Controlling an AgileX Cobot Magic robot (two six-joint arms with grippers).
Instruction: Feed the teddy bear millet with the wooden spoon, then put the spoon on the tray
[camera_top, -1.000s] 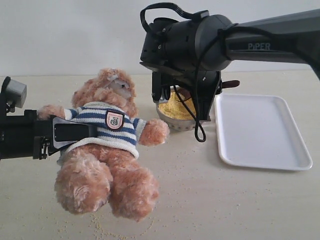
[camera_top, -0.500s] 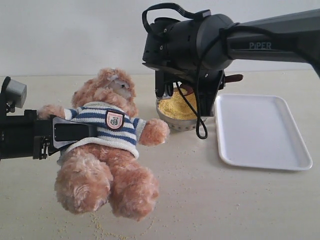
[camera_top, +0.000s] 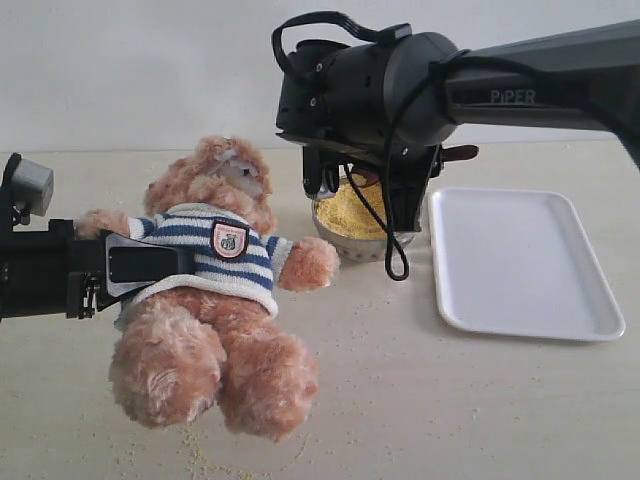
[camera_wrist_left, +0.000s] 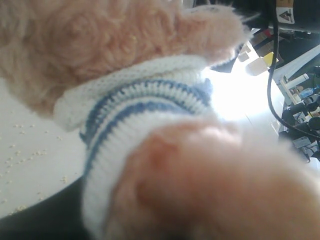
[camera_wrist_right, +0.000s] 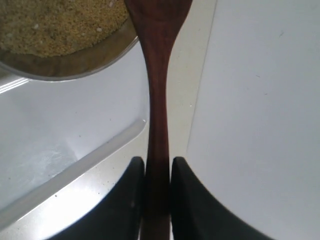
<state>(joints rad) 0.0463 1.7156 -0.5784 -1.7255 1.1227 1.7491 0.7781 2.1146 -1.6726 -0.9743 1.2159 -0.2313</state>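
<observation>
We see the right arm reaching in level from the right, wrist bent down over the metal bowl. The right gripper is clamped on the wooden spoon handle, with the spoon's head above the millet at the rim. The left arm comes in low from the left. The left gripper pinches the teddy bear at its sweater, and the bear is tilted back with its legs on the table. The tray sits just beside the metal bowl.
</observation>
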